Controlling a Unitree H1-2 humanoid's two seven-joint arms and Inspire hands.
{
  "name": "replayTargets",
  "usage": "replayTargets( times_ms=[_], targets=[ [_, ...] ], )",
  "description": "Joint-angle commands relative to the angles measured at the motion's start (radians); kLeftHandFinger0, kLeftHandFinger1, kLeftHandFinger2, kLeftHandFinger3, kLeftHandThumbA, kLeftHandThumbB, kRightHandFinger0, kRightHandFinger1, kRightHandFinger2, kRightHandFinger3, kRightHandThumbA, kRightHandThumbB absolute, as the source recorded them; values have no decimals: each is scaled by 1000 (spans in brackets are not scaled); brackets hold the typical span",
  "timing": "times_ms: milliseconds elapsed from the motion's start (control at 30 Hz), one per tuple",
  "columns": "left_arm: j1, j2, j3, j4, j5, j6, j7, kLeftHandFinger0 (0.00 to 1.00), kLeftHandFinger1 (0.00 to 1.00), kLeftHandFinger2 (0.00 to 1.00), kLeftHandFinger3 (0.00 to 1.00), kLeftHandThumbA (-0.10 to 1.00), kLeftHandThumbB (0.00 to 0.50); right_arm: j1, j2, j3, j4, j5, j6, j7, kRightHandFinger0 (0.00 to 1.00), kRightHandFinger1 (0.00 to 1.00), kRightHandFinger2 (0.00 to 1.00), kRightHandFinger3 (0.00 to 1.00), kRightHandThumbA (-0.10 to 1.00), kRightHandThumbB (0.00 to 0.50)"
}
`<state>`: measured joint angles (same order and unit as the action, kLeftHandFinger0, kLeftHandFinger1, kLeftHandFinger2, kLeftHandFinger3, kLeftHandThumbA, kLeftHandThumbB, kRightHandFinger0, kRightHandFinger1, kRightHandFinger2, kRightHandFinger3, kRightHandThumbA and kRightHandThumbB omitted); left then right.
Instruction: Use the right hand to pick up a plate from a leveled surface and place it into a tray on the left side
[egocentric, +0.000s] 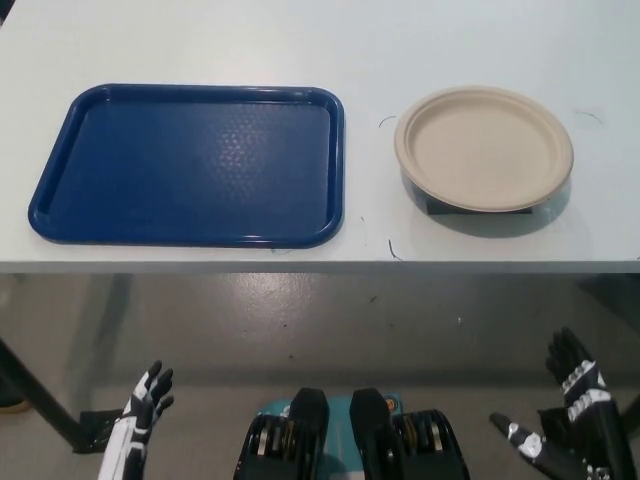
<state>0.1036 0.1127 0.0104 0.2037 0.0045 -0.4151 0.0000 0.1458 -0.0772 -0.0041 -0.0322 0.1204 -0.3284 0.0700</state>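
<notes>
A beige round plate (484, 147) rests on a low dark block at the right of the white table (300, 40), raised a little above the tabletop. To its left lies a blue rectangular tray (190, 165) with nothing in it. My black right hand (565, 410) is at the picture's bottom right, below the table's front edge, open with its fingers spread and holding nothing. My white left hand (143, 405) rests at the bottom left, also below the table edge, open.
The table's front edge (320, 266) runs across the middle of the picture, with grey floor below it. A dark table leg (40, 405) slants at the lower left. Small pen marks dot the tabletop around the plate.
</notes>
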Motion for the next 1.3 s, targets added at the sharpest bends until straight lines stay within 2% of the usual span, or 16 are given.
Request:
replayTargets(
  times_ms=[0, 167, 233, 267, 300, 367, 433, 533, 767, 1033, 1267],
  targets=[
    [-3, 14, 2, -53, -6, -55, -18, 1000, 1000, 1000, 1000, 1000, 69, -7, -7, 12, -111, 154, 112, 51, 1000, 1000, 1000, 1000, 1000, 293],
    [-5, 13, -6, -64, -12, -55, -30, 1000, 1000, 1000, 1000, 1000, 103, -31, -5, 17, -152, 333, 229, 94, 1000, 1000, 1000, 1000, 1000, 318],
    [-6, 11, -7, -64, -5, -55, -29, 1000, 1000, 1000, 1000, 1000, 104, -49, -2, 12, -155, 472, 311, 123, 1000, 1000, 1000, 1000, 1000, 349],
    [-6, 8, -8, -62, -3, -55, -28, 1000, 1000, 1000, 1000, 1000, 100, -59, 9, -2, -160, 608, 386, 134, 1000, 1000, 1000, 1000, 1000, 366],
    [-6, 7, -8, -62, 0, -55, -28, 1000, 1000, 1000, 1000, 1000, 101, -62, 11, -6, -161, 648, 407, 139, 1000, 1000, 1000, 1000, 1000, 368],
    [-6, 5, -9, -58, -1, -55, -28, 1000, 1000, 1000, 1000, 1000, 118, -89, 16, -23, -137, 834, 484, 207, 1000, 1000, 1000, 1000, 1000, 384],
    [-7, 4, -10, -54, 13, -55, -21, 1000, 1000, 1000, 1000, 1000, 118, -109, 43, -54, -117, 987, 545, 219, 1000, 1000, 1000, 1000, 1000, 424],
    [-3, 6, -10, -51, 11, -55, -24, 1000, 1000, 1000, 1000, 1000, 124, -129, 75, -79, -100, 1087, 585, 189, 1000, 1000, 1000, 1000, 1000, 455],
    [1, 9, -10, -47, 26, -55, -18, 1000, 1000, 1000, 1000, 1000, 131, -185, 99, -108, -121, 1169, 605, 86, 1000, 1000, 1000, 1000, 1000, 450],
    [8, 7, -12, -40, 36, -55, -12, 1000, 1000, 1000, 1000, 1000, 152, -275, 126, -155, -140, 1193, 601, -56, 1000, 1000, 1000, 1000, 1000, 442],
    [10, 8, -14, -39, 44, -55, -8, 1000, 1000, 1000, 1000, 1000, 150, -337, 146, -198, -65, 1185, 622, -58, 1000, 1000, 1000, 1000, 1000, 439]
  ],
)
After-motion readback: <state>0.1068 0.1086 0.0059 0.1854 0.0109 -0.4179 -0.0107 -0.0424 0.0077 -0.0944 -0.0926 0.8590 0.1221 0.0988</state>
